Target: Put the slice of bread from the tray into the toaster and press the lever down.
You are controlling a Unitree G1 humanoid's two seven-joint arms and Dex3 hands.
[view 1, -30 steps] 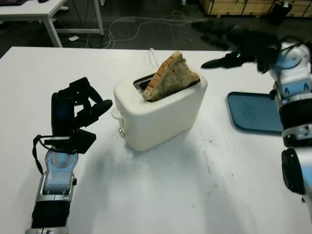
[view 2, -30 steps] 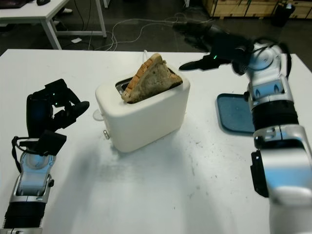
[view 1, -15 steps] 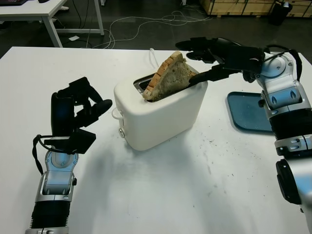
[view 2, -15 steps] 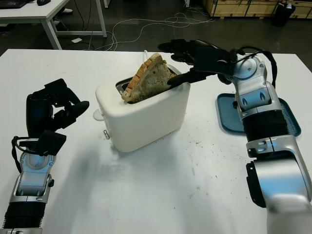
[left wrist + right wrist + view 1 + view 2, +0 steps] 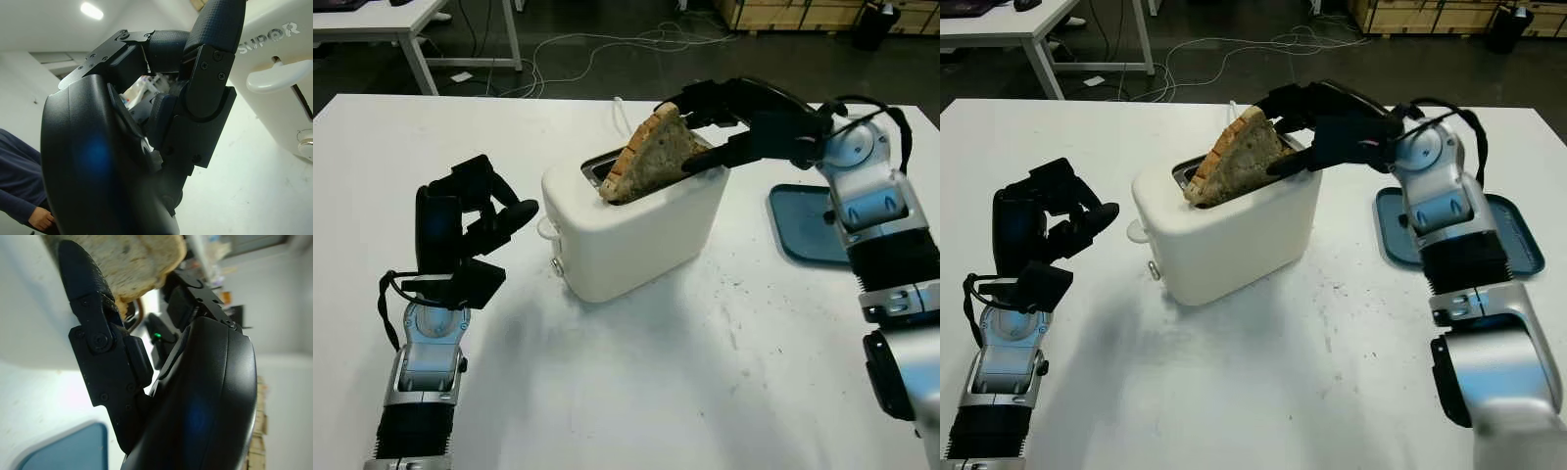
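- Left eye view: left hand (image 5: 475, 211) raised above the white table (image 5: 636, 382), left of the toaster, fingers curled in, holding nothing, not touching the toaster.
- Left wrist view: same hand close to the toaster's end face; white lever (image 5: 274, 81) sits high in its slot, near the printed logo, with a small round knob (image 5: 307, 148) beyond the slot. A person's dark sleeve (image 5: 17, 196) shows at the picture's edge.
- Toaster (image 5: 636, 220) is white, mid-table, standing at an angle to the table edge.
- Bread (image 5: 656, 152) sits tilted in the toaster slot, one corner down inside, most of the slice sticking up and leaning toward the right side.
- Right hand (image 5: 715, 122) reaches in from the right over the toaster top, closing around the bread but not yet gripping it: fingers near its upper edge, thumb near its lower face.
- Blue tray (image 5: 818, 225) lies flat on the table right of the toaster, partly behind the right arm.
- Floor cables (image 5: 597, 49) beyond the table.
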